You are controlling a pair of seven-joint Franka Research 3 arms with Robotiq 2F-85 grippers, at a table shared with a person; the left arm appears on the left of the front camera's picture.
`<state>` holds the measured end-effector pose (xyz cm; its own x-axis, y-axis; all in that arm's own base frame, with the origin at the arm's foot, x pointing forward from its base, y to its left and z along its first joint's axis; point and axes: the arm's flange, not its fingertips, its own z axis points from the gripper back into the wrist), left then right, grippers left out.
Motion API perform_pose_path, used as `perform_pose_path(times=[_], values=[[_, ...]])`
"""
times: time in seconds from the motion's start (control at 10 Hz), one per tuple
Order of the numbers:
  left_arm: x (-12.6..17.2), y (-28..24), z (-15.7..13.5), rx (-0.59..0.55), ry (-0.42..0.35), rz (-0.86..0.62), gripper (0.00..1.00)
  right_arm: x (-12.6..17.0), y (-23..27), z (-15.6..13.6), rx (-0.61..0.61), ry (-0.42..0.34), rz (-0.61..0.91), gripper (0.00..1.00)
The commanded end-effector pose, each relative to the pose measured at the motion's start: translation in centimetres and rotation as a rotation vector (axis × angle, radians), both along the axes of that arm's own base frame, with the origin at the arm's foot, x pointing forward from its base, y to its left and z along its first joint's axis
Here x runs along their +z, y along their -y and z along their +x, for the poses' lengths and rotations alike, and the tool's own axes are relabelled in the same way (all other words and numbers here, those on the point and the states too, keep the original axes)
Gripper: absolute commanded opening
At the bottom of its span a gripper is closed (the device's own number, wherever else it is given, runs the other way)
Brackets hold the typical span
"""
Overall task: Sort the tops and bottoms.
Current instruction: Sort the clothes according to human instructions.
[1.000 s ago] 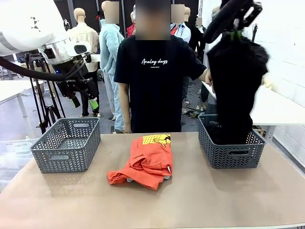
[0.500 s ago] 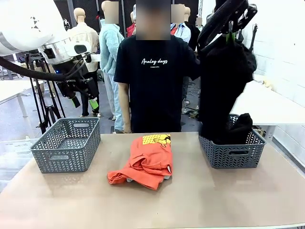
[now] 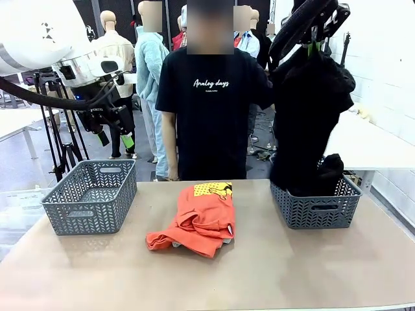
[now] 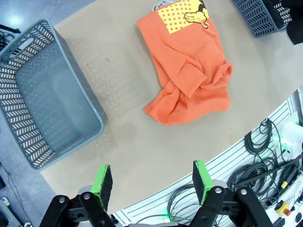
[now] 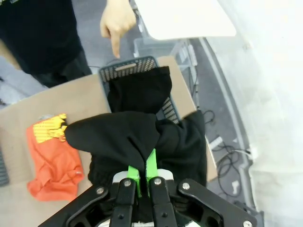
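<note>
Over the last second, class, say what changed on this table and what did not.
The right pincer, shut on the black bottoms, shifted slightly to the robot's left over the right basket, swinging the hanging cloth along; a fold now lies heaped inside. The left pincer, orange T-shirt and left basket stayed put.

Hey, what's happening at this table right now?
The right gripper is shut on the black bottoms, holding them high so their lower end hangs into the right basket. The left gripper is open in the air near the left basket. The orange T-shirt lies crumpled mid-table. A person's hand points down by the right basket.
</note>
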<state>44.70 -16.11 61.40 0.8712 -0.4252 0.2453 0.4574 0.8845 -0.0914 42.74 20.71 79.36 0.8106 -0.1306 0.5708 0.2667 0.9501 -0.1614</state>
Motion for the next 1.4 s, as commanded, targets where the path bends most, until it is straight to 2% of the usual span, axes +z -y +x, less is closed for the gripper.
perform_pose_path(times=[0.0, 0.2, 0.4, 0.5, 0.7, 0.8, 0.9, 1.2, 1.3], values=[[0.1, -0.2, 0.0, 0.001, 0.003, 0.007, 0.88, 0.6, 4.9, 5.9, 0.099, -0.052, 0.135, 0.00], [0.1, -0.2, 0.0, 0.001, 0.003, 0.007, 0.88, -1.5, 12.0, 12.4, 0.158, -0.239, 0.312, 0.00], [0.1, -0.2, 0.0, 0.001, 0.003, 0.007, 0.88, -4.8, 16.4, 17.1, 0.394, -0.390, 0.387, 0.00], [0.1, -0.2, 0.0, 0.001, 0.003, 0.007, 0.88, -5.8, 16.4, 18.4, 0.519, -0.419, 0.379, 0.00], [0.1, -0.2, 0.0, 0.001, 0.003, 0.007, 0.88, -8.3, 15.0, 20.7, 0.523, -0.569, 0.267, 0.00], [0.1, -0.2, 0.0, 0.001, 0.003, 0.007, 0.88, -9.2, 14.2, 21.2, 0.468, -0.612, 0.241, 0.00], [0.1, -0.2, 0.0, 0.001, 0.003, 0.007, 0.88, -11.4, 16.3, 18.4, 0.526, -0.500, 0.372, 0.00], [0.1, -0.2, 0.0, 0.001, 0.003, 0.007, 0.88, -11.4, 16.3, 18.4, 0.526, -0.500, 0.372, 0.00], [0.1, -0.2, 0.0, 0.001, 0.003, 0.007, 0.88, -11.7, 15.9, 19.0, 0.511, -0.538, 0.345, 0.00]])
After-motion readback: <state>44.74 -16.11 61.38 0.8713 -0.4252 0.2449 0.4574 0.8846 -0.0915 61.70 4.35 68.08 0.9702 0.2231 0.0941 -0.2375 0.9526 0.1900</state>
